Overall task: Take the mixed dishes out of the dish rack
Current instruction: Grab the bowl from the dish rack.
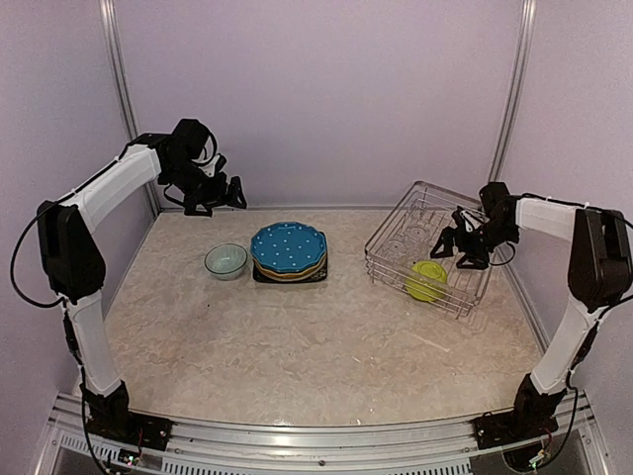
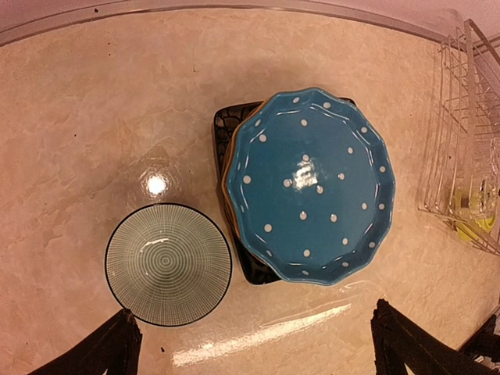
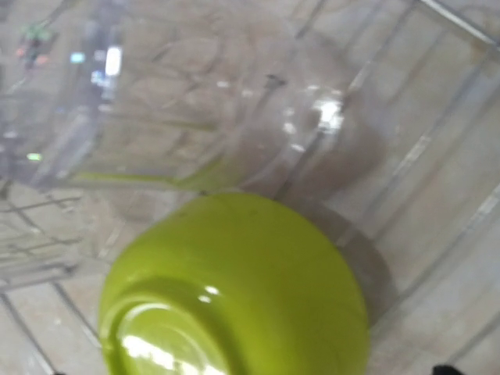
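Top view: one rack (image 1: 381,259), askew at the table's (image 1: 297,366) right edge, holds one lime bowl (image 1: 427,282). My right gripper (image 1: 457,247) is above it, open and empty.
Left wrist: one plate stack (image 2: 308,183) and one grey bowl (image 2: 168,264) just beside it, near the far edge. My left gripper (image 2: 251,320) is released.
Right wrist: lime bowl (image 3: 234,289) base-up.

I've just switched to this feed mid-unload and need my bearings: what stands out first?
The blue white-dotted plate tops a stack at the table's middle, with the pale grey-green bowl just to its left. On the right, the lime-green bowl sits bottom up in the dish rack, with the right gripper above the rack.
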Robot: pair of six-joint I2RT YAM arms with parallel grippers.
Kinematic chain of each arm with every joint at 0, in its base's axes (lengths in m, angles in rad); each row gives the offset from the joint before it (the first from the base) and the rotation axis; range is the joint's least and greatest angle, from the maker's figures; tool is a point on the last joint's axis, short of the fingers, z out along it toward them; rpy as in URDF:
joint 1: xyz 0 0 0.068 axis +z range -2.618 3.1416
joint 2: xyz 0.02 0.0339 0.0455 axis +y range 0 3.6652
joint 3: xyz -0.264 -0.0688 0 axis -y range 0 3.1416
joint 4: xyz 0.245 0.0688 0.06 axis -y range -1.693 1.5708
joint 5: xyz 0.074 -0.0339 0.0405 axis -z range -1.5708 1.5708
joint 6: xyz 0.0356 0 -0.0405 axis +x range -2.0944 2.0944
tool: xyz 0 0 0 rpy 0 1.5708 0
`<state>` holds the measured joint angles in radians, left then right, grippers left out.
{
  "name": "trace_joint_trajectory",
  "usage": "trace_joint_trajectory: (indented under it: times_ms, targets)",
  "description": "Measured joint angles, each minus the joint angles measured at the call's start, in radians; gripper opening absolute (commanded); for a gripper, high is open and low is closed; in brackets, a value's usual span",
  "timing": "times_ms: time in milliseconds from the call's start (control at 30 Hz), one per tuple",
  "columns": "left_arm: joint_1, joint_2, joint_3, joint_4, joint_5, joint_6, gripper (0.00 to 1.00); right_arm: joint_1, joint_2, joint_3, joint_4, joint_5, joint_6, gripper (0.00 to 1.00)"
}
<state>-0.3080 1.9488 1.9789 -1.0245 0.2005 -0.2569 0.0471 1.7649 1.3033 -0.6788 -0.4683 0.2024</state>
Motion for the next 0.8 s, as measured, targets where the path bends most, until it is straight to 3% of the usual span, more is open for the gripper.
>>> trace_joint_trajectory:
  times_ms: [800]
  targets:
    - [0.004, 0.0, 0.0, 0.001, 0.002, 0.001, 0.99, -0.016, 0.156, 0.009, 0.007, -0.132, 0.013, 0.99]
